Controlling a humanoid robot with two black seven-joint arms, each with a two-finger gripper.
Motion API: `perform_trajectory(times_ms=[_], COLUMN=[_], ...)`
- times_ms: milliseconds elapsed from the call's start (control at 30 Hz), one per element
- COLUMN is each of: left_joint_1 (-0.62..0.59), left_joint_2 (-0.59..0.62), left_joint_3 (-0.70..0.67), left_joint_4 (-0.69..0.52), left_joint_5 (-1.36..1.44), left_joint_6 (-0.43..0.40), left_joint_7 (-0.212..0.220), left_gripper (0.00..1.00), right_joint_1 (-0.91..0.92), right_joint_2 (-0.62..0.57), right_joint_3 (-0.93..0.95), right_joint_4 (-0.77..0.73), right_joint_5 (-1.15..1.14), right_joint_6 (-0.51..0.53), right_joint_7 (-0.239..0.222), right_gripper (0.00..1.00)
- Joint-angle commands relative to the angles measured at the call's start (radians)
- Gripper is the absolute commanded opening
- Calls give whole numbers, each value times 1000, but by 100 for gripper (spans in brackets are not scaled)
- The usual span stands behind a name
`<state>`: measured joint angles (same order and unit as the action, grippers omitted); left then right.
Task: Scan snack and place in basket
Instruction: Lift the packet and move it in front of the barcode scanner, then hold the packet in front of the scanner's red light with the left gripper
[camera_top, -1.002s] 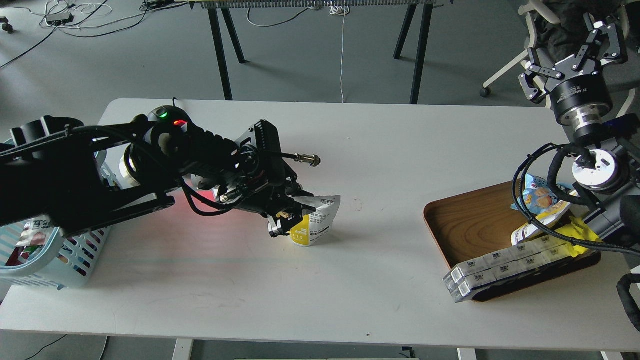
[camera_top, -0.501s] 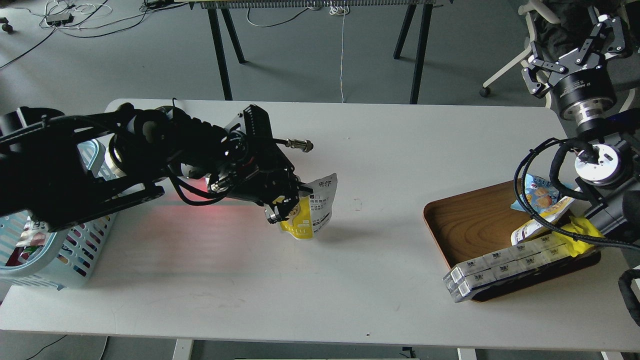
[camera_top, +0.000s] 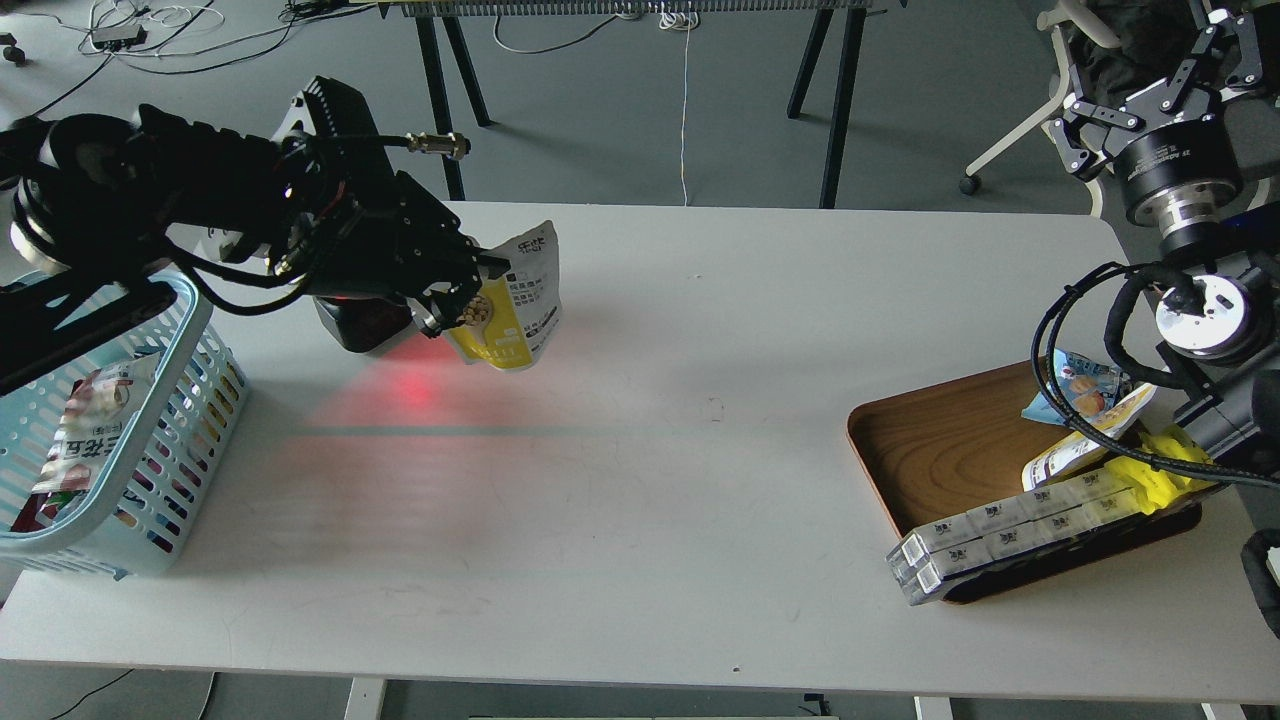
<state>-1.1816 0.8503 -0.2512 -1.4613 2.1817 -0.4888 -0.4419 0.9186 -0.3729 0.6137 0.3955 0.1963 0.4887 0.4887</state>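
The left end effector (camera_top: 470, 290) is clenched on the snack pouch (camera_top: 510, 305), a yellow-and-white stand-up pouch whose white, black-printed back faces outward and whose round picture of tan nuts shows just beside the fingertips; the pouch hangs tilted, lifted clear of the white counter (camera_top: 650, 450). Directly beneath and slightly behind this end effector a red glow (camera_top: 410, 390) lies on the counter, next to a dark boxy device (camera_top: 360, 322) partly hidden by the arm. Down and to the left of the left end effector stands the light-blue slotted basket (camera_top: 190, 400), at the counter's left edge, well apart from the held pouch; inside it lie a white packet with red and green print (camera_top: 85, 430) and other items too hidden to name. The right end effector (camera_top: 1165, 75) is raised at the far right, above the counter's back corner, its fingers spread and holding nothing. Below it, near the counter's right edge, sits a brown wooden tray (camera_top: 940, 440); in the tray's right part lie a small blue packet (camera_top: 1080, 385), a white-and-yellow pouch (camera_top: 1075, 450) partly under the arm's black cables, and a bright-yellow pack (camera_top: 1165, 470), while a row of white-labelled clear boxes (camera_top: 1000, 535) rests across the tray's near rim, its left end overhanging the tray's rim.
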Motion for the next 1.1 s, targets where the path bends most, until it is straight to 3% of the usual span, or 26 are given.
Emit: perform_trajectory(times_ms=[0,1068], left_joint_1=[8,60], left_joint_2=[18,64], left_joint_3=[6,0], left_joint_4=[9,7], left_joint_5=[0,0], left_joint_6=[0,0], left_joint_7=[0,-9], left_gripper=[0,0], right_joint_1=[3,12], right_joint_2=[-1,-3], right_joint_3=[0,1], right_joint_4=[0,-1], right_joint_5=[0,0], right_joint_6=[0,0], right_joint_7=[0,0], right_gripper=[99,99])
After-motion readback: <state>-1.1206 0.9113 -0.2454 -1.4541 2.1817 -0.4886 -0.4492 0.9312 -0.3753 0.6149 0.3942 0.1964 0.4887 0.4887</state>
